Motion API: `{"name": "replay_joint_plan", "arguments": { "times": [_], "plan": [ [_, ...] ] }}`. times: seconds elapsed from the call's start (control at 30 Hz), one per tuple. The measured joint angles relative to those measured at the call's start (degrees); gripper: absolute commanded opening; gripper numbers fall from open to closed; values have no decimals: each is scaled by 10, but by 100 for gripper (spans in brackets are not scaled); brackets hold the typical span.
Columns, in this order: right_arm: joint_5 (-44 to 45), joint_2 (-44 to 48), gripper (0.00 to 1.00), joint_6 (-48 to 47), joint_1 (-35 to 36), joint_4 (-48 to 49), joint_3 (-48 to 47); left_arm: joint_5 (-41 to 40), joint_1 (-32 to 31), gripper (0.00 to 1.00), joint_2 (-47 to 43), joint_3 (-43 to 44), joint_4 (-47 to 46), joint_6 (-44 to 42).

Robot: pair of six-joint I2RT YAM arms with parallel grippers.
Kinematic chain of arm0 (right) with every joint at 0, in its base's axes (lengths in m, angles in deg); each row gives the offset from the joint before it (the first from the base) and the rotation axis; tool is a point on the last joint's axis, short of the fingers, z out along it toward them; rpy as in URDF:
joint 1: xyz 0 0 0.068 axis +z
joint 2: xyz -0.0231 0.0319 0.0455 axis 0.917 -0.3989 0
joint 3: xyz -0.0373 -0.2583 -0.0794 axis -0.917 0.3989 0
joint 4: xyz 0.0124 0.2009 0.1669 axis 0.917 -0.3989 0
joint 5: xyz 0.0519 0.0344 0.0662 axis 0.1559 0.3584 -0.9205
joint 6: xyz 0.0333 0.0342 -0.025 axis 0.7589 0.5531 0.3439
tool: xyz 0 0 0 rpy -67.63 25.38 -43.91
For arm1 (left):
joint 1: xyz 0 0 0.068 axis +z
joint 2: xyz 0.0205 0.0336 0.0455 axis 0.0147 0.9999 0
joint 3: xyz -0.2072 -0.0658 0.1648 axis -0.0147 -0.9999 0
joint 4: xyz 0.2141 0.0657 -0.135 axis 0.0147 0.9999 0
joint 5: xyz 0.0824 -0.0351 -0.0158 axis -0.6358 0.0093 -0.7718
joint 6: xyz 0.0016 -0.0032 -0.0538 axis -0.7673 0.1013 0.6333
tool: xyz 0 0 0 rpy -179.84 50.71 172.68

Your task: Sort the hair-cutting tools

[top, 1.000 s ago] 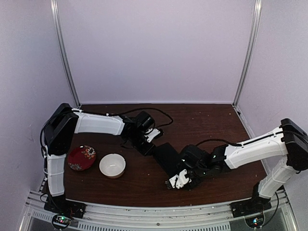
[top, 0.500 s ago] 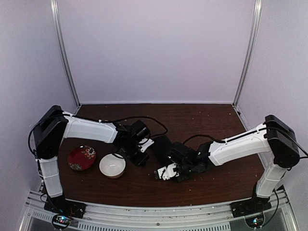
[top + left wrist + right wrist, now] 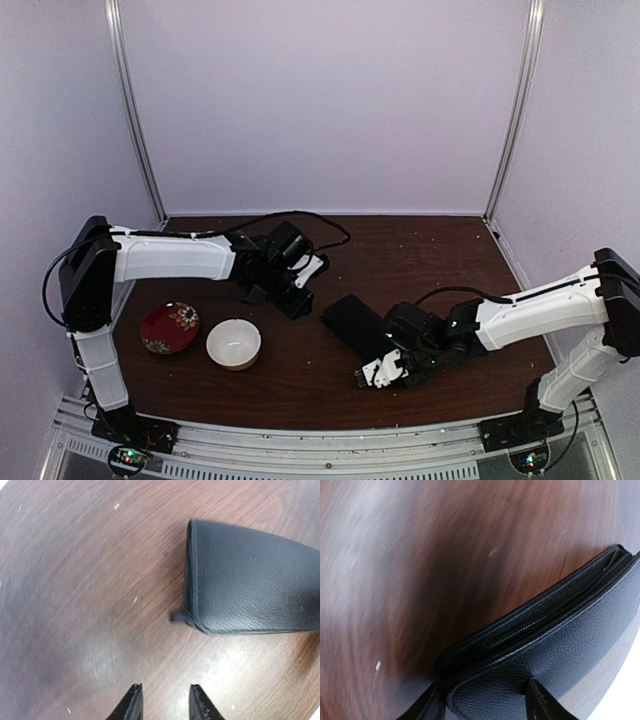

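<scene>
Black pouch (zip showing) pinched in right gripper jaws

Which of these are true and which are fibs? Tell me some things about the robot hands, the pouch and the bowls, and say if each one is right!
1. The fingers of the right gripper have the pouch between them. True.
2. The left gripper is holding the pouch. False: its fingers are apart with only the table between them, and the pouch lies a little way off.
3. The dish sits right beside the bowl. True.
4. The bowl is full. False: it looks empty.
5. The pouch is red. False: it is black. The dish is the red thing.
</scene>
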Motion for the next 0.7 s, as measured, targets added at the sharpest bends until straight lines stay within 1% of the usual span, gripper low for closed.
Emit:
{"name": "replay_joint_plan", "arguments": {
  "times": [0.07, 0.17, 0.27, 0.4, 0.57, 0.7],
  "plan": [
    [9, 31, 70, -12, -1, -7, 30, 9, 0, 38, 6, 5, -12, -21],
    [18, 65, 73, -30, -10, -16, 59, 34, 0, 38, 19, -2, -46, -56],
    [17, 83, 73, -36, -19, -32, 66, 64, 0, 38, 21, -31, -90, -95],
    [17, 85, 74, -36, -19, -39, 67, 98, 0, 38, 44, -37, -127, -146],
    [15, 82, 74, -34, -19, -43, 62, 123, 0, 39, 72, -37, -150, -189],
    [14, 81, 74, -34, -19, -49, 58, 133, 0, 36, 82, -37, -167, -209]
  ]
}}
